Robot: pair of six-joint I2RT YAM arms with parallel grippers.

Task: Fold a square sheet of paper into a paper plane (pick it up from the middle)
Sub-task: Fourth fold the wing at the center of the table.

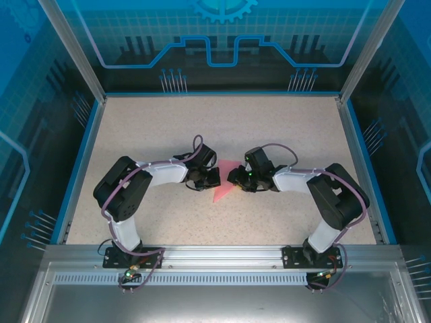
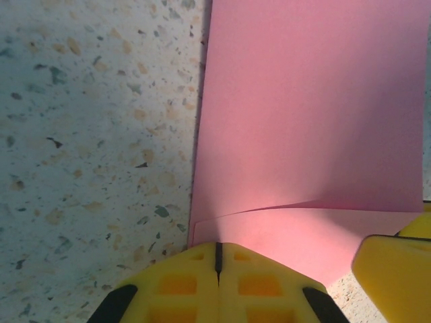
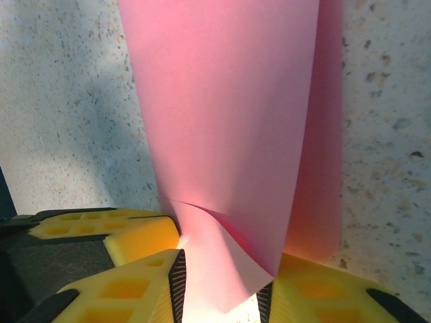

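The pink square sheet of paper (image 1: 223, 192) lies at the middle of the table between my two grippers. One flap of it is doubled over. The paper plane is out of view. My left gripper (image 1: 214, 179) is shut, its yellow tips (image 2: 217, 252) resting at the sheet's (image 2: 310, 121) near edge beside a corner. My right gripper (image 1: 234, 177) faces it from the right. In the right wrist view its jaws (image 3: 219, 286) stand apart, with a curled-up edge of the sheet (image 3: 229, 121) rising between them. The left gripper's finger (image 3: 128, 235) lies close at the left.
The speckled table (image 1: 148, 134) is bordered by a blue rim (image 1: 81, 165) and metal posts. Both arm bases are bolted at the near edge (image 1: 215, 254). One right finger (image 2: 394, 269) shows at the lower right of the left wrist view.
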